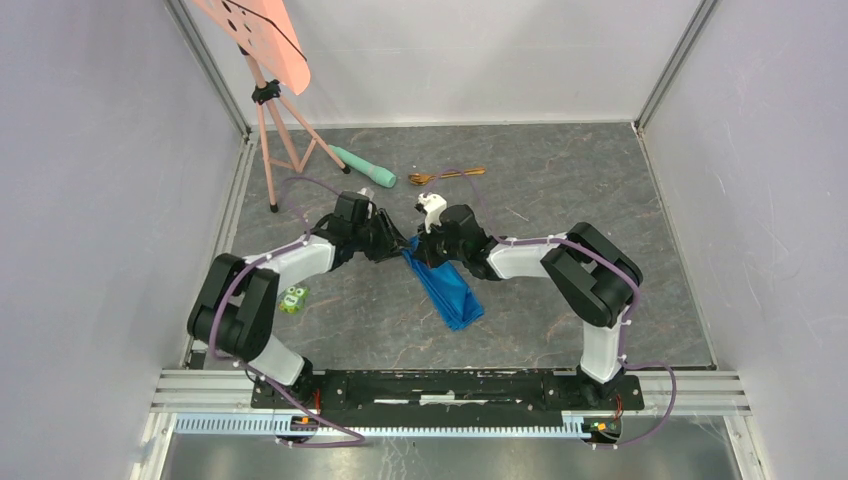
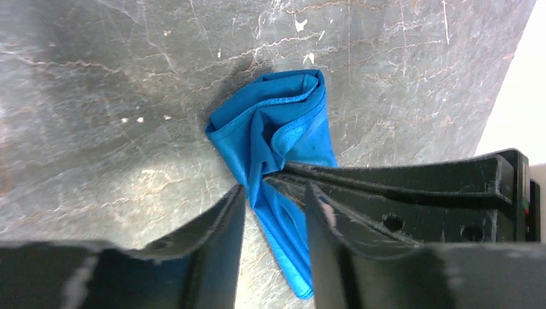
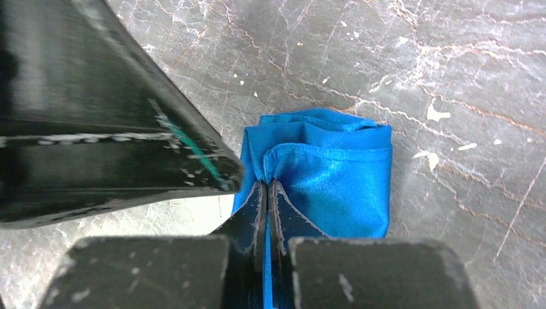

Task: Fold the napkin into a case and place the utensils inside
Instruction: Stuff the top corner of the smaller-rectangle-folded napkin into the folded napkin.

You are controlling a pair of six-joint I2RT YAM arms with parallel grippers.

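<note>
Napkin [image 1: 452, 292], bright blue and creased: lying near the middle of the grey marbled table [image 1: 600, 200], bunched into a long narrow strip slanting from a far-left end between the two grippers to a near-right end on the surface. Showing loose rolled folds and a rumpled end in the left wrist view [image 2: 277, 129], not yet making a neat case. Right gripper [image 1: 420, 250]: extending in from the right and clamping the far-left end of the napkin, with fingers pressing together on a thin blue layer in its own wrist view [image 3: 267, 187] and the rest of the cloth [image 3: 335, 174] spreading out beyond the tips. Left gripper [image 1: 400, 246]: extending in from the left, almost tip to tip with the right one. Fingers [image 2: 225, 222] standing apart, straddling a hanging fold of the napkin without visibly squeezing it. Utensils [image 1: 447, 176], copper-gold: lying together farther back on the table, well apart from the napkin and just right of a mint-green cylinder [image 1: 365, 168]. Small green object [image 1: 292, 299] sitting beside the left arm, and a pink tripod [image 1: 285, 140] standing at the far left.
</note>
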